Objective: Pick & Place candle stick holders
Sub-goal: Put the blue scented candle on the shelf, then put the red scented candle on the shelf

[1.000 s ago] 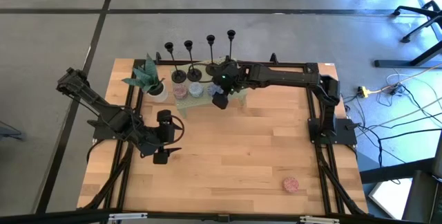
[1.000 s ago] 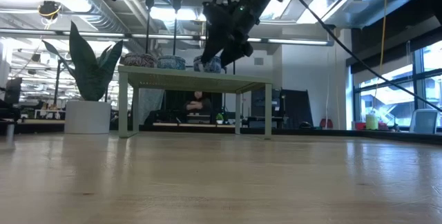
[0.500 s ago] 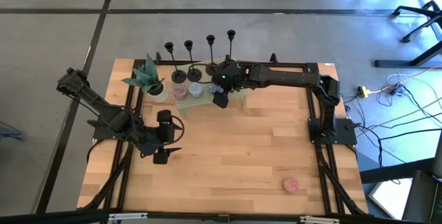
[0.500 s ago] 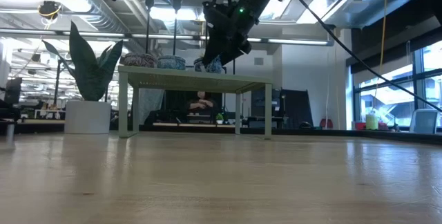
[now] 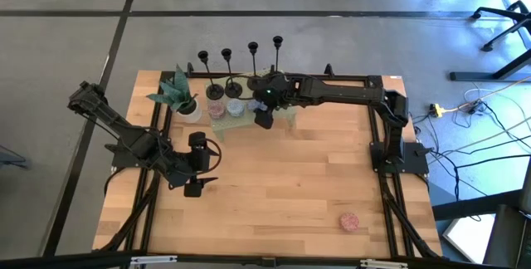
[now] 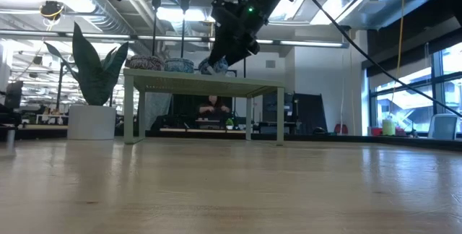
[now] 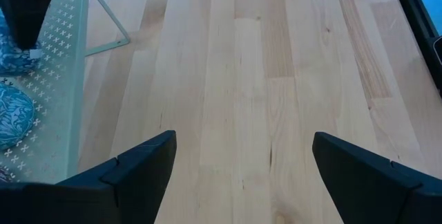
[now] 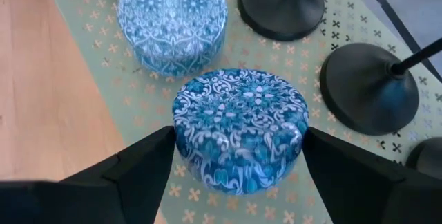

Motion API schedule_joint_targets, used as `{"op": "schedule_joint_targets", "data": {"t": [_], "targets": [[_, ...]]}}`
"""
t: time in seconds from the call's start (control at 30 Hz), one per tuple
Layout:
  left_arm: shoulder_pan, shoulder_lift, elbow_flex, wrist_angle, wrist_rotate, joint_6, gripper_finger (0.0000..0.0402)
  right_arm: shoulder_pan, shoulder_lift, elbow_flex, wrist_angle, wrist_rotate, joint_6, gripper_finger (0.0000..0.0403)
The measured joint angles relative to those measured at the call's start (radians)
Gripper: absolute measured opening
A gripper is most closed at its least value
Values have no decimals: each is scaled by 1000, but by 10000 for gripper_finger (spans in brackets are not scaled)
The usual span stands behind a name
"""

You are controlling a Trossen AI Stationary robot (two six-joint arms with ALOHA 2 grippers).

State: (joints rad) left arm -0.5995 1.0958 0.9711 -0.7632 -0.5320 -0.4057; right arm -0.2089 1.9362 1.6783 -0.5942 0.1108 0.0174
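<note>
At the far edge of the wooden table point(image 5: 282, 178), the right claw point(image 5: 264, 118) hangs over a small pale green stand point(image 5: 286, 114), its two dark fingers point(image 8: 138, 172) spread wide to either side of a round blue patterned tin point(image 8: 239, 128), gripping it between them. A second tin point(image 8: 173, 20) of the same blue pattern sits just beyond on the stand's perforated top. The four black candle stick holders point(image 5: 240, 67) stand upright in a row along the back of the stand, their thin stems rising to small cup tops; the right wrist view catches two of their round flat bases point(image 8: 281, 4) resting on the green surface just beside the tins. In the low view the right claw point(image 6: 229, 52) shows just above the stand's top point(image 6: 202, 82), at the tin. A potted plant point(image 5: 177, 95) with broad green leaves stands at the left end of the stand. The left claw point(image 5: 196, 165) waits well apart over the near left part of the table, fingers point(image 7: 141, 169) spread and holding nothing, bare planks beneath it. A small pink round object point(image 5: 349, 221) lies alone near the front right corner of the table. Beyond the table, in the room behind, a person point(image 6: 214, 111) sits at a desk.
</note>
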Motion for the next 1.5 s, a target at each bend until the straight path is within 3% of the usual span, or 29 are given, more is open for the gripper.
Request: {"op": "schedule_joint_targets", "data": {"t": [1.27, 1.5], "targets": [[0, 0, 0, 0, -3, 0, 338, 0, -32, -1, -19, -18, -3, 316], [0, 0, 0, 0, -3, 0, 338, 40, -97, -1, -160, -17, 14, 316]]}}
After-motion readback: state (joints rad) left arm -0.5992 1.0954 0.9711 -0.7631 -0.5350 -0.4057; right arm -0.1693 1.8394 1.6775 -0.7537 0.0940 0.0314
